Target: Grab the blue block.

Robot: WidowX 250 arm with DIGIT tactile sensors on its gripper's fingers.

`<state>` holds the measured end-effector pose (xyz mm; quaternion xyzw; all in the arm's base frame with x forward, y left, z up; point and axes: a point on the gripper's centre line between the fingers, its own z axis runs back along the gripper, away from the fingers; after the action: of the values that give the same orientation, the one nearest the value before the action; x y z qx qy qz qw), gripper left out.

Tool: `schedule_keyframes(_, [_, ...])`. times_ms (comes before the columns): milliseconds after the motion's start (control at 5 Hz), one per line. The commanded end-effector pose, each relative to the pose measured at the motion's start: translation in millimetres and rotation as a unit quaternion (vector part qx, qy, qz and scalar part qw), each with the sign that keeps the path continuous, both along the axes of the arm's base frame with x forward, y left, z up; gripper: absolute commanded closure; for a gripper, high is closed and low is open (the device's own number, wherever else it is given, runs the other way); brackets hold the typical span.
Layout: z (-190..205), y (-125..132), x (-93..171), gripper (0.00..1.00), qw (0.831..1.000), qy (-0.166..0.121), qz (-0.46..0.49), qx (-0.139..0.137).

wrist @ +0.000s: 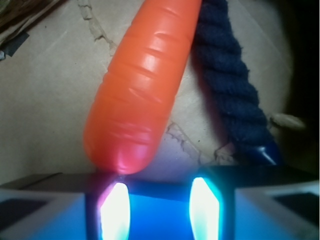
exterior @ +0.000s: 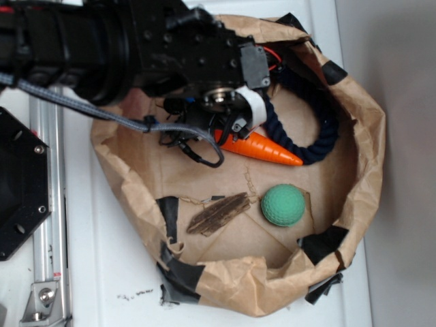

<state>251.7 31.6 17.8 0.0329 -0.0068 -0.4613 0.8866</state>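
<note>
While our gripper (wrist: pixel 160 210) is closing its jaws on the block (wrist: pixel 160 220), we are hovering beside the carrot (wrist: pixel 142 85) and rope (wrist: pixel 230 85).

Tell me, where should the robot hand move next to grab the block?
Probably nowhere sideways. The gripper hangs over the thick end of the orange plastic carrot, with the blue block between its fingers.
</note>
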Motion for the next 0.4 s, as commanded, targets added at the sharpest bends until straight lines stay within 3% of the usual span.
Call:
schedule_keyframes(0, [7.4,-43.5,-35.1,1.0,0.995,0.051,-0.046,-0.079])
schedule_keyframes(200, [12.7,-50.0,-39.2,1.0,0.994,0.048,-0.05,-0.079])
